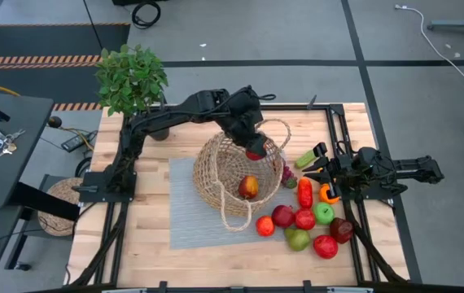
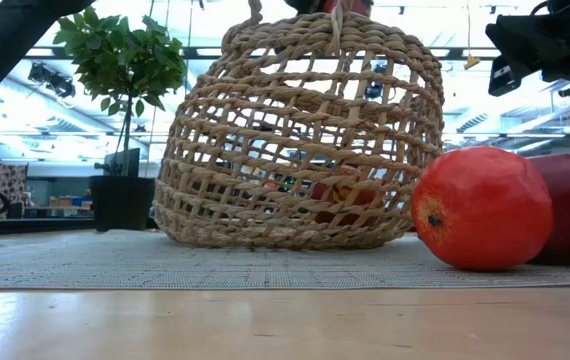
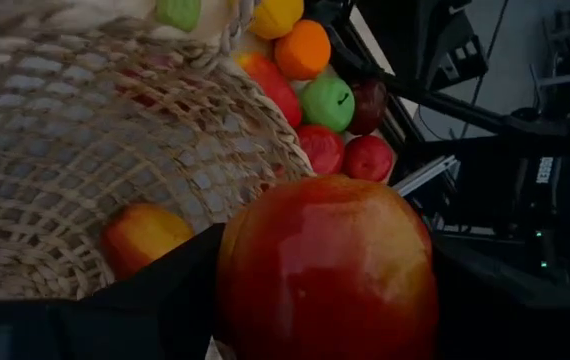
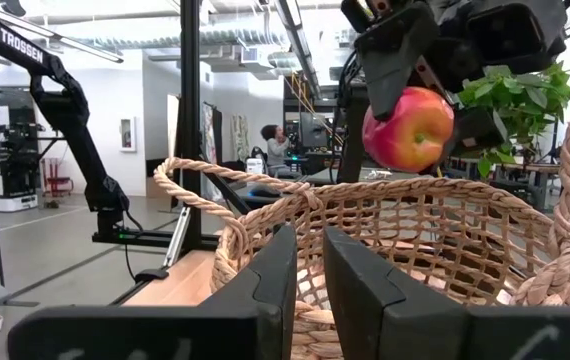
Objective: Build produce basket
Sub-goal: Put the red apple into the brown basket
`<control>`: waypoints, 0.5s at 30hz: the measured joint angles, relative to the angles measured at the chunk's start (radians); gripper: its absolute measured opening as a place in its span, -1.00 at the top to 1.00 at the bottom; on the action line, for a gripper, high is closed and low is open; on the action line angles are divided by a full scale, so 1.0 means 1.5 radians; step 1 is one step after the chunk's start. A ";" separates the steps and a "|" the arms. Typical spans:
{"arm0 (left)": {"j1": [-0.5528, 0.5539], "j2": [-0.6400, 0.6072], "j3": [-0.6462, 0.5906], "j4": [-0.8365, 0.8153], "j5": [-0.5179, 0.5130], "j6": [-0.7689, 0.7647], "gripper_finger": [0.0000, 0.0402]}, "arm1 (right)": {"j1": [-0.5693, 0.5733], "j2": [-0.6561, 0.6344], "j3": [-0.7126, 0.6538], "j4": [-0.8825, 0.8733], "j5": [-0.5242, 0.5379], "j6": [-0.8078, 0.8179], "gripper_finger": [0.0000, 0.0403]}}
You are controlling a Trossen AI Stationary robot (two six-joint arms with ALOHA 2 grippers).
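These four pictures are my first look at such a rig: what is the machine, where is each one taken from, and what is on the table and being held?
Two dark robot arms work at a wooden table. One picture looks straight down, one looks level across the tabletop, and one comes from each arm's wrist. A woven wicker basket sits on a grey mat and already holds one fruit. The left gripper holds a red-yellow apple above the basket. The right gripper waits, slightly open and empty, beside a pile of produce: red and green apples, oranges, a red pepper. A potted plant stands at the table's far left corner.
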 joint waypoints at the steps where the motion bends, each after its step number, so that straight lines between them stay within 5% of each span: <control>1: -0.002 0.000 0.000 0.003 -0.002 0.010 -0.40 | 0.000 0.000 0.000 0.000 0.000 0.000 0.69; 8: -0.044 0.000 0.000 0.066 0.005 0.285 -0.40 | 0.000 0.000 0.000 0.000 0.000 0.000 0.69; 15: -0.093 0.000 0.000 0.065 0.004 0.670 -0.40 | 0.000 0.000 0.000 0.000 0.000 0.000 0.69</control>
